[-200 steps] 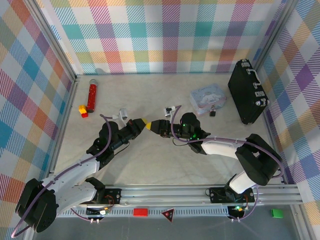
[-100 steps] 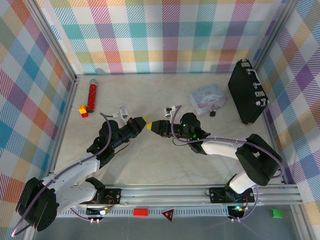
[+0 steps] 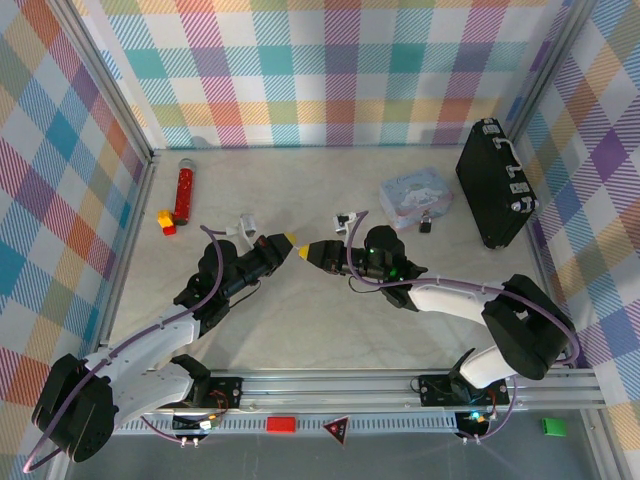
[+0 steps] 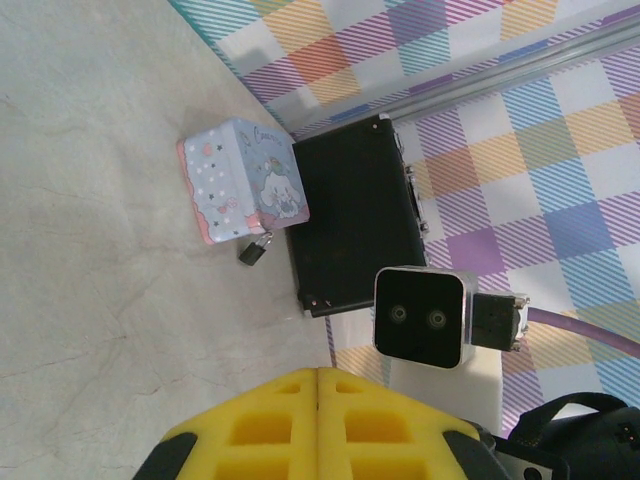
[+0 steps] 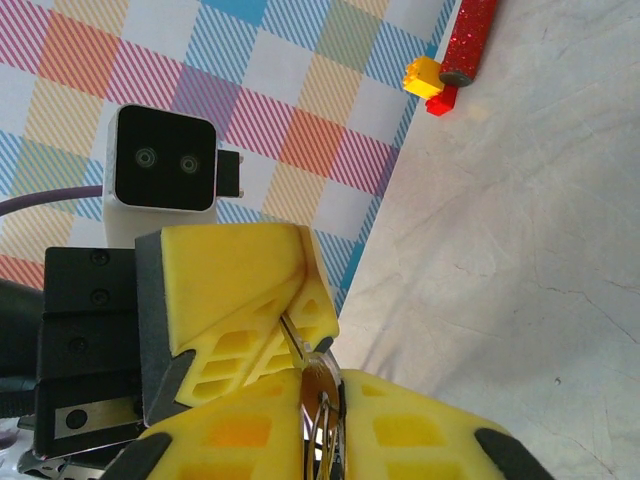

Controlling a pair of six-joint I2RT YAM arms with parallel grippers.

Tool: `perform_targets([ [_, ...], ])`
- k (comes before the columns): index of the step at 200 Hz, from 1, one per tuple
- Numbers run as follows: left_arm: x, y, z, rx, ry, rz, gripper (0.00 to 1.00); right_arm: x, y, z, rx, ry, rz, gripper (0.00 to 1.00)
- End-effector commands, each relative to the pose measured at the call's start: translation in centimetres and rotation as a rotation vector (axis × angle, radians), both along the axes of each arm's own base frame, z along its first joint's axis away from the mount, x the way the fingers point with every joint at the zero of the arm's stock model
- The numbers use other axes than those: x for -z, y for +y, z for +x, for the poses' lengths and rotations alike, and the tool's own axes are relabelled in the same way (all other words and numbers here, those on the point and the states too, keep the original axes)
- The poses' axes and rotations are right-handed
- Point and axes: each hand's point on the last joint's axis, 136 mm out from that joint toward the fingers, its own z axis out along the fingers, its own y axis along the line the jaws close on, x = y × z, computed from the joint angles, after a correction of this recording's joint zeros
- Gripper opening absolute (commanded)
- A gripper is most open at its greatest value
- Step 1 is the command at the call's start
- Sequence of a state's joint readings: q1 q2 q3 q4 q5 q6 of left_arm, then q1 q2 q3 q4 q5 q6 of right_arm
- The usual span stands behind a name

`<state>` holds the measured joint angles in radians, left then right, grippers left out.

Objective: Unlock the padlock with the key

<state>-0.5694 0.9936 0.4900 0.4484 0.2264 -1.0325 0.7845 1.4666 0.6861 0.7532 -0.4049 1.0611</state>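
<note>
The tiny dark padlock (image 3: 426,226) with a silvery shackle lies against the pale blue-grey box (image 3: 415,197), and also appears in the left wrist view (image 4: 254,250). Mid-table my two grippers meet tip to tip above the surface. My left gripper (image 3: 287,243) is shut, its yellow fingers (image 5: 250,290) pinching the blade of the key (image 5: 295,342). My right gripper (image 3: 305,251) has its fingers closed round the key's round head and ring (image 5: 321,376). From the left wrist, the left gripper (image 4: 318,375) has its pads pressed flat together.
A black case (image 3: 492,185) with silver latches lies at the right wall, just beyond the box. A red glitter tube (image 3: 184,190) and a small yellow-and-red brick (image 3: 165,221) lie at the back left. Plaid walls enclose the table.
My right gripper's fingers have closed in on the key's head. The left gripper has stayed shut in place with the blade.
</note>
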Motion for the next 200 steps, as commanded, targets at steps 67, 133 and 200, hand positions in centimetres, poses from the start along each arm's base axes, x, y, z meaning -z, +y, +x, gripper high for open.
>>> perform_targets([
  [67, -0.7, -0.2, 0.1, -0.002, -0.027, 0.003, 0.23, -0.1, -1.3, 0.4, 0.049, -0.023, -0.115, 0.00],
  [133, 4.4, 1.5, 1.3, -0.087, 0.185, 0.504, 0.52, 2.1, -11.1, 1.0, 0.242, -0.145, -0.782, 0.00],
  [200, 10.1, -10.0, 4.7, 0.116, 0.279, 0.840, 0.69, -2.1, -24.1, -0.2, 0.618, -0.252, -1.131, 0.00],
])
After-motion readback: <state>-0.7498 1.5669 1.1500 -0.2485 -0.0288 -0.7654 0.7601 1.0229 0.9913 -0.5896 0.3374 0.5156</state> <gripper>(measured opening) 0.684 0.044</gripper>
